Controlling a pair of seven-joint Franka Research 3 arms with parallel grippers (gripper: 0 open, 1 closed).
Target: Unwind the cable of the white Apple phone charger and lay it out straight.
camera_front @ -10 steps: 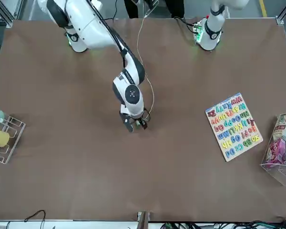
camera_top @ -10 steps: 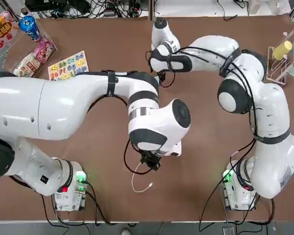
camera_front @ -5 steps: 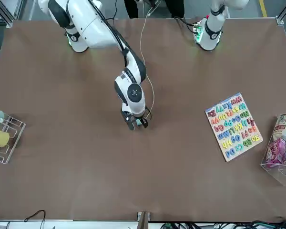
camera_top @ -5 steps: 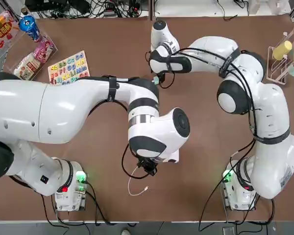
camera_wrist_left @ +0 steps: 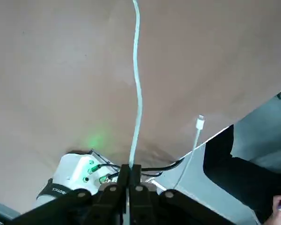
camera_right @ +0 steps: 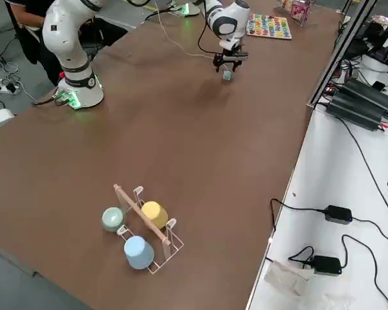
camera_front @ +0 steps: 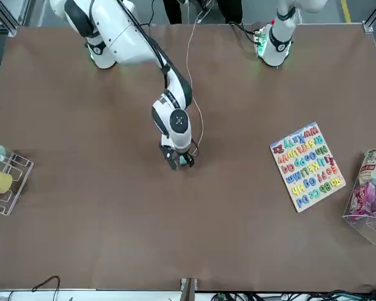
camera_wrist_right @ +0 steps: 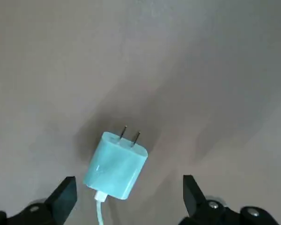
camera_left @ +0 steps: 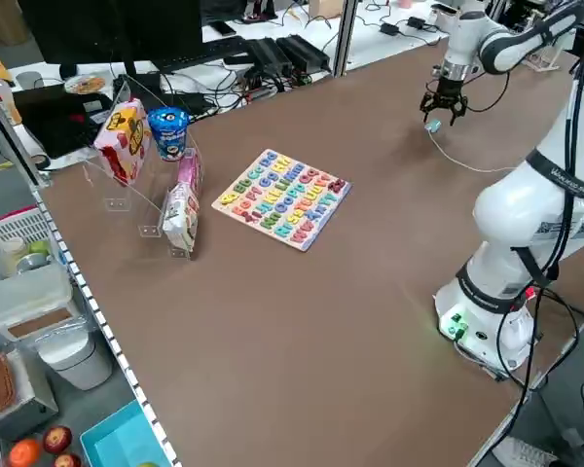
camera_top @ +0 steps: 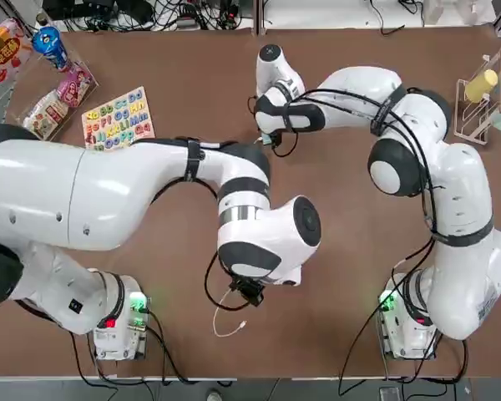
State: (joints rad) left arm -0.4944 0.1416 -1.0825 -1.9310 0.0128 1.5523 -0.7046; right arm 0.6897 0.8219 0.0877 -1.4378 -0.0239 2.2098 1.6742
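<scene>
Cord (camera_wrist_left: 138, 93): thin, probably soft
Plug block (camera_wrist_right: 114, 166): light, maybe slippery; better take by sides
Left tool (camera_wrist_left: 130, 168): six o'clock, pinching cord
Right tool (camera_wrist_right: 130, 185): one o'clock, spread

Place: robotics lab | two white robot arms (camera_top: 67, 188) (camera_top: 472, 225) mounted at the near edge of a brown table (camera_top: 342, 276) | far side: white bench (camera_left: 389, 39) with monitor (camera_left: 112, 29) and tangled black cables (camera_top: 163, 15) | metal frame posts (camera_left: 346, 37) at the table's far edge
</scene>
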